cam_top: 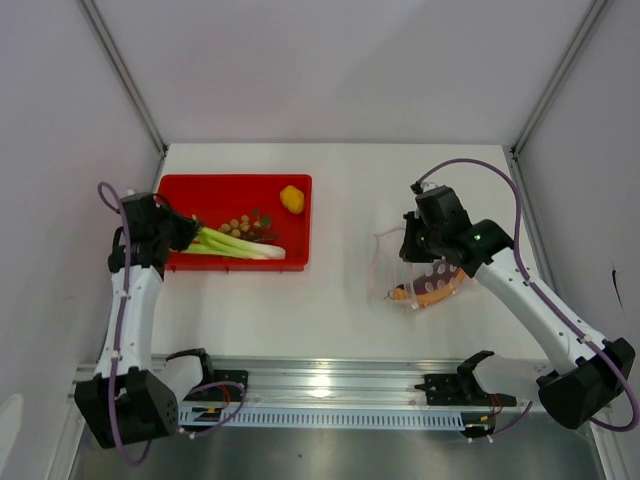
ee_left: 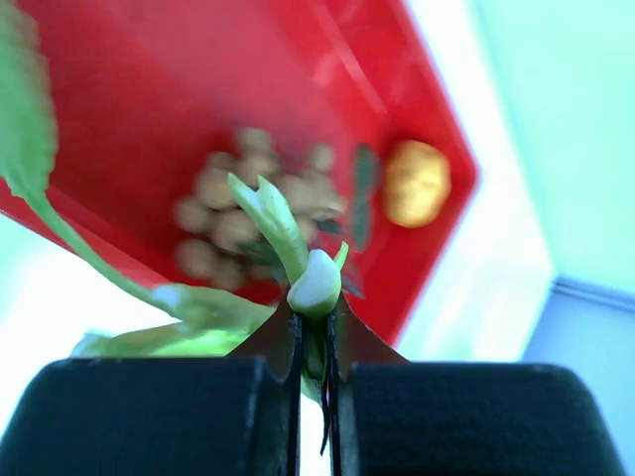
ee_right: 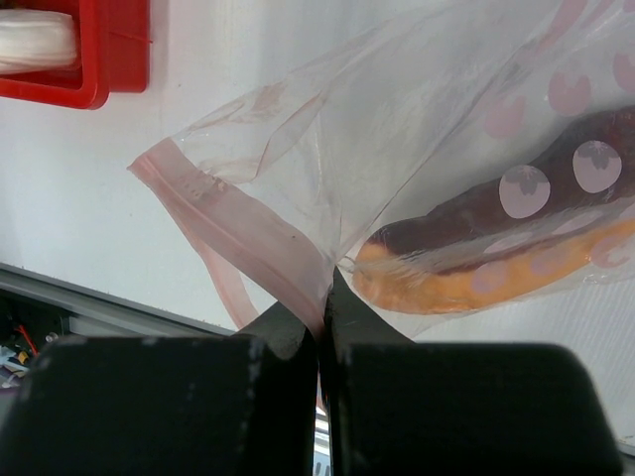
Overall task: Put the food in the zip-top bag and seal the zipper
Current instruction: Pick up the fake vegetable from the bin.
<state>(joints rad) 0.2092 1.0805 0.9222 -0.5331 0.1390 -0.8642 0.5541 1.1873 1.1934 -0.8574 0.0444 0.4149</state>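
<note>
the left tool is clamped on the stalks over the red tray, and the right tool pinches the mouth of the bag on the desk, sweet potato and carrot inside.

The left arm is being extended forward along the left side, with the left gripper being pinched shut on the green-white stalks. The right arm is being angled inward and bent at the elbow, with the right gripper being clamped shut on the zip-top bag at its edge.
</note>
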